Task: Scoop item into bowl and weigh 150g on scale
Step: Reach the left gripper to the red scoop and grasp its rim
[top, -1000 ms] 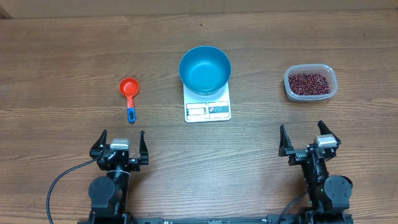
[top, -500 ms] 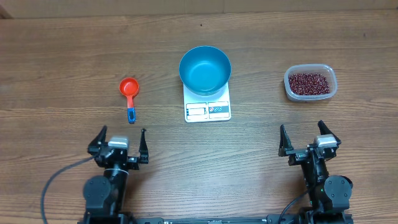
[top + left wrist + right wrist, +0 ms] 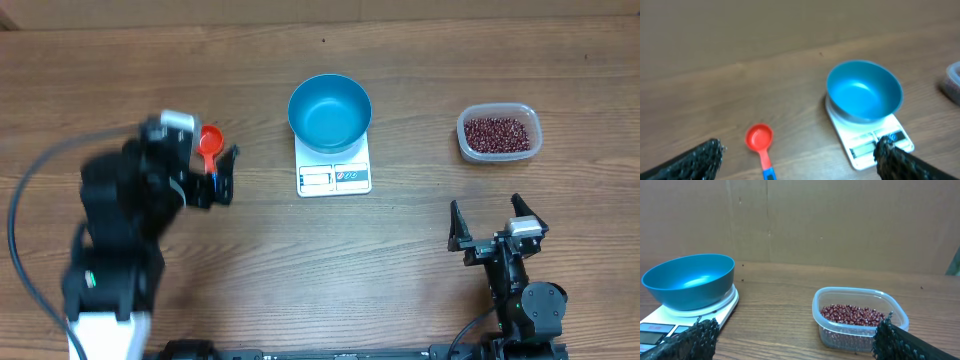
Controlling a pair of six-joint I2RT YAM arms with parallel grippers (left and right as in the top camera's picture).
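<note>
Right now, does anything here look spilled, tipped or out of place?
Nothing stands out. The beans all sit inside the clear tub, the blue bowl stands upright on the scale, and the red scoop lies empty on the table.

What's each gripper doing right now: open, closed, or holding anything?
Left gripper: open, holding nothing.
Right gripper: open, holding nothing.

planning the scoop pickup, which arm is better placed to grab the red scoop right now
Left. The left gripper is open and right by the red scoop, on the scale's left. The right gripper sits open across the table, nearer the tub of beans.
</note>
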